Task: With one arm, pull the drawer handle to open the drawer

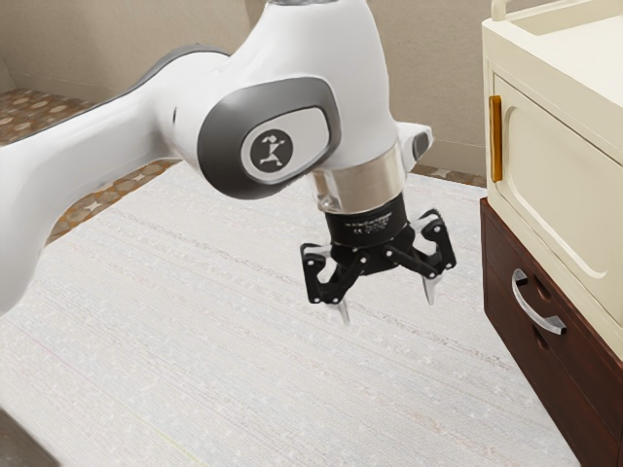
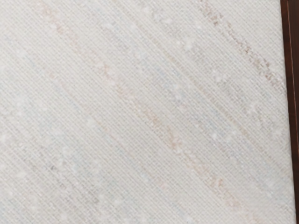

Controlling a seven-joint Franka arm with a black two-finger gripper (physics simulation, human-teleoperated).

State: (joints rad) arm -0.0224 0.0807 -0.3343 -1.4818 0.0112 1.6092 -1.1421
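White arm (image 1: 292, 63) with round emblem (image 1: 271, 151), black hand (image 1: 386, 305), fingers (image 1: 343, 311) apart, its lettering (image 1: 370, 226) illegible, clear of silver handle (image 1: 530, 308)

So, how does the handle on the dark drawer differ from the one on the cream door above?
The drawer handle is silvery; the upper handle is amber-gold. The drawer handle bows in a curve, while the upper handle is a straight bar. The drawer handle runs crosswise; the upper handle stands upright. Neither is touched by the hand.

The exterior view's edges cut off the arm (image 1: 88, 170), cabinet (image 1: 545, 165) and drawer (image 1: 504, 263); lettering (image 1: 368, 225) on the gripper (image 1: 387, 310) is too small to read.
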